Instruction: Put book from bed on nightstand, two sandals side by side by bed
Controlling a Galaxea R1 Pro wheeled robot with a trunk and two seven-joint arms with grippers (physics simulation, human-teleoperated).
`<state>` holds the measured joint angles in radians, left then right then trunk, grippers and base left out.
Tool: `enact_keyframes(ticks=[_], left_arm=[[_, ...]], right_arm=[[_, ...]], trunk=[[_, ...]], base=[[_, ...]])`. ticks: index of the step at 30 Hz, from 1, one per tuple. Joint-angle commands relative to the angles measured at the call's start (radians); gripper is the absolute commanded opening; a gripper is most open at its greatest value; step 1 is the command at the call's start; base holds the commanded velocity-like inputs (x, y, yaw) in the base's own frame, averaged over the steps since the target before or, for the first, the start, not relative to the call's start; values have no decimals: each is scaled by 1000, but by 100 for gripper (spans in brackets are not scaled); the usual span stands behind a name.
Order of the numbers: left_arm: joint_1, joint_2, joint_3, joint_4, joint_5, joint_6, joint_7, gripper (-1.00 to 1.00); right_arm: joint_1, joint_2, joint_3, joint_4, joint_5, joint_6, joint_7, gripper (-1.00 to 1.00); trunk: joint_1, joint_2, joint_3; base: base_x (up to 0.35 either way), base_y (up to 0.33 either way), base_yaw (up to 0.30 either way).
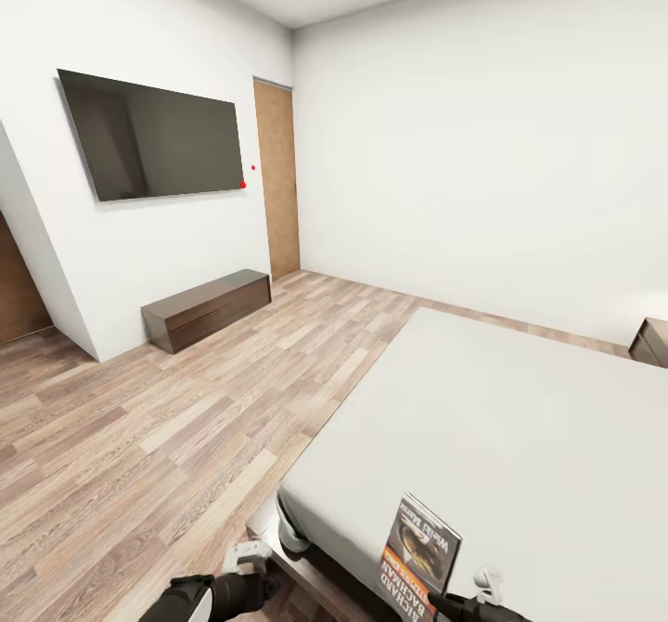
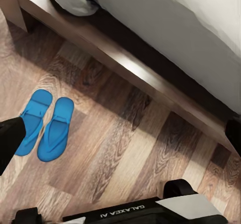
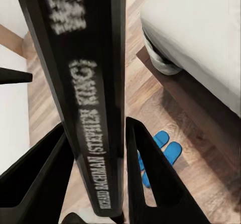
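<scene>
The right gripper (image 3: 98,184) is clenched on the book (image 1: 422,557), its two dark fingers (image 3: 150,179) pressing either side of the spine and holding it upright over the near corner of the bed (image 1: 520,418). The two sandals (image 2: 46,124) lie side by side, not quite touching, on the wood-plank floor (image 1: 139,436) near the bed's dark frame. The left gripper (image 1: 249,559) hangs low beside that same corner; whether its jaws are released or clenched cannot be told.

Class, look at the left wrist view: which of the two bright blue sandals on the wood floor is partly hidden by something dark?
The blue sandal farther from the bed frame; a dark shape covers part of its outer side. The other sandal shows whole.
</scene>
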<state>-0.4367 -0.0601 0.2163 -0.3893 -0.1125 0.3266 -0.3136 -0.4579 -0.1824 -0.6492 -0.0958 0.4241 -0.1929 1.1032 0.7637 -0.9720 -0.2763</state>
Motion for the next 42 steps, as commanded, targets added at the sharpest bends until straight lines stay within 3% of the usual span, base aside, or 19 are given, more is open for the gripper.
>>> enact_keyframes(ticks=[1,7,21,42], left_arm=[[-1,2,9,14,-10,0,-7,100],[0,28,8,43,-7,-41,-7,100],[0,31,8,74,-9,-65,-7,100],[0,28,8,81,-7,-66,-7,100]], right_arm=[[-1,0,-5,1,10,-10,-7,-100],[-1,-1,-4,3,11,-14,-20,-100],[-1,3,-3,4,13,-14,-19,-100],[-1,7,-3,4,13,-14,-20,-100]], trunk=[[0,-1,-1],[0,-1,-1],[0,-1,-1],[0,-1,-1]], base=[[0,0,0],[0,0,0],[0,0,20],[0,0,270]])
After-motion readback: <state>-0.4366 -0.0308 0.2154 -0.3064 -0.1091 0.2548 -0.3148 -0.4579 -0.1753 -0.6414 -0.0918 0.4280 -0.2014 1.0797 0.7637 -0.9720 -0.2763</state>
